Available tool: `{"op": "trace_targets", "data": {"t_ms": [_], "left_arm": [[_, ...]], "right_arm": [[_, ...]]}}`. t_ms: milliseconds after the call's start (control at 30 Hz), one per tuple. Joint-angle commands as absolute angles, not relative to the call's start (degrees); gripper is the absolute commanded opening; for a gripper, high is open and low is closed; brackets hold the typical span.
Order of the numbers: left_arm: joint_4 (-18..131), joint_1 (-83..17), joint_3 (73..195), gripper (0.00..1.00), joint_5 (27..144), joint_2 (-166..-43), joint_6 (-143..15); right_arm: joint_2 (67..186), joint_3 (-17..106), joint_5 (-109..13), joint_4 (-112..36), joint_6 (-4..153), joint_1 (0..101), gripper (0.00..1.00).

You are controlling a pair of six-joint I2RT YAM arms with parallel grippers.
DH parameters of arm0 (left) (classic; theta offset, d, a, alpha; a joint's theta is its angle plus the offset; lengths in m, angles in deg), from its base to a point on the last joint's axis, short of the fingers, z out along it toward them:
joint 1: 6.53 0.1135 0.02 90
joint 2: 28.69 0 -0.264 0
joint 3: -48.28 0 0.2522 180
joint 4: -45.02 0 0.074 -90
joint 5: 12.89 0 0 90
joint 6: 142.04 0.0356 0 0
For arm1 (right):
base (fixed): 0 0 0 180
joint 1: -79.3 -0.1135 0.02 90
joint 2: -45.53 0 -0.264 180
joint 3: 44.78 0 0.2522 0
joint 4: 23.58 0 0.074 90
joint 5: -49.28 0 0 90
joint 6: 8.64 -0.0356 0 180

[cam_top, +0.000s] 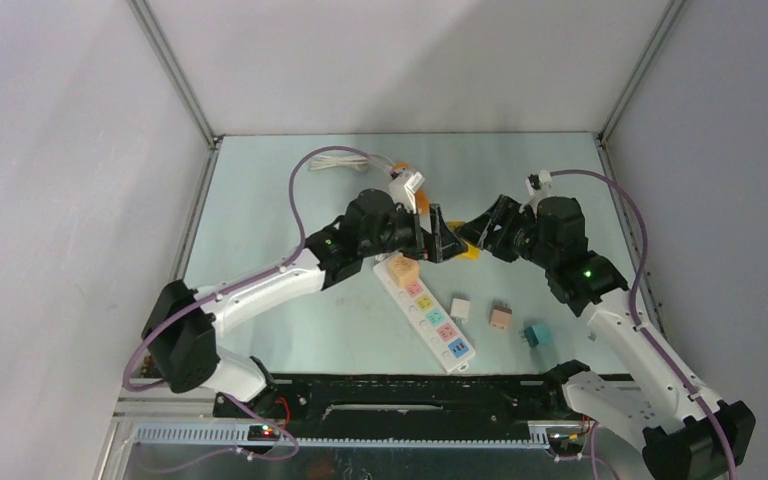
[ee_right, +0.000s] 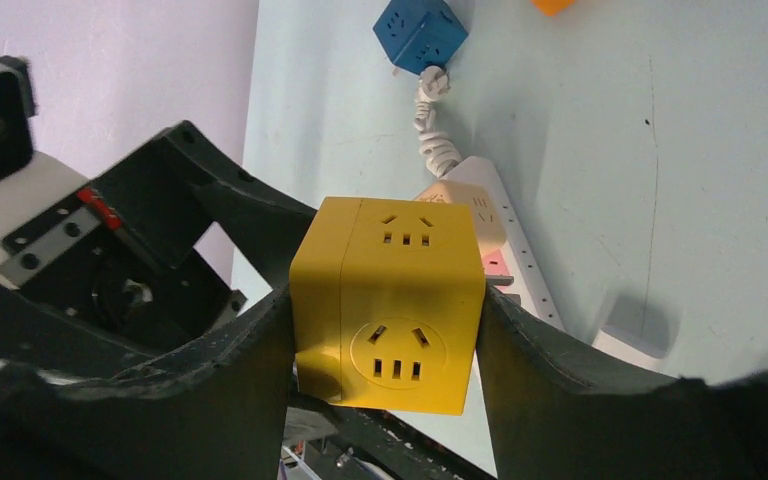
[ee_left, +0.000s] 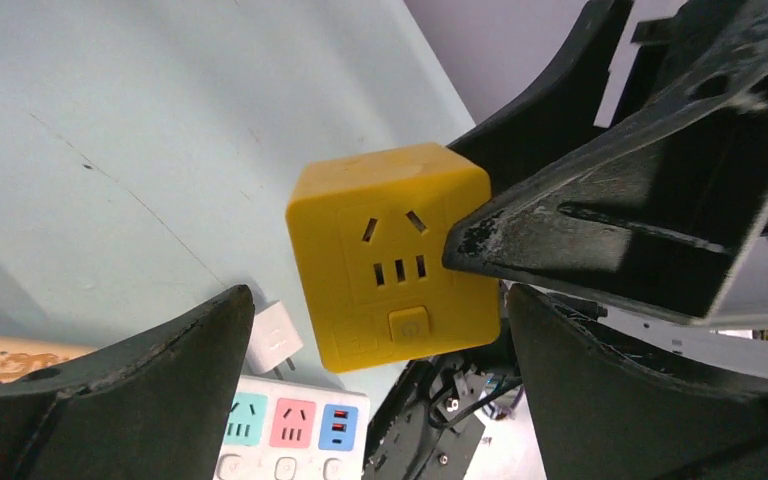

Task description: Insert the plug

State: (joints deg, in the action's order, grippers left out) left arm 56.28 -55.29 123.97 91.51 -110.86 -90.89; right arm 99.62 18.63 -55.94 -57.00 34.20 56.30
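Observation:
My right gripper (ee_right: pixel 385 350) is shut on a yellow cube socket (ee_right: pixel 390 320) and holds it above the table, its fingers pressing two opposite sides. In the top view the cube (cam_top: pixel 468 251) is mid-table between both grippers. My left gripper (ee_left: pixel 375 390) is open and empty, facing the cube (ee_left: pixel 390 265) from close by, with its fingers apart and touching nothing. The white power strip (cam_top: pixel 430 315) with coloured sockets lies below, and a peach cube (cam_top: pixel 401 270) is plugged in at its far end. A loose white plug (cam_top: pixel 460 308) lies beside the strip.
A tan plug (cam_top: pixel 501 318) and a teal plug (cam_top: pixel 535 335) lie right of the strip. A blue cube socket (ee_right: pixel 420 30) with a coiled white cord lies further back. The enclosure walls stand close on the left, right and back.

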Motion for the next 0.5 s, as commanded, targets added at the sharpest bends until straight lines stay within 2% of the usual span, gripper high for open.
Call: {"op": "trace_targets", "data": {"t_ms": [0, 133, 267, 467], "left_arm": [[60.0, -56.9, 128.4, 1.00, 93.0, -113.6, -90.0], [58.2, -57.3, 128.4, 0.98, 91.4, -115.0, -90.8], [51.4, -57.2, 126.7, 0.84, 91.5, -114.9, -92.6], [45.5, -57.5, 125.3, 0.84, 91.9, -113.8, -93.0]], "right_arm": [[97.5, 19.3, -54.6, -55.0, 34.0, 55.5, 0.43], [97.1, 19.1, -55.1, -55.1, 33.9, 55.5, 0.43], [96.5, 17.7, -56.0, -54.5, 33.0, 55.4, 0.43], [96.1, 16.4, -57.1, -53.6, 31.9, 55.5, 0.43]]}}
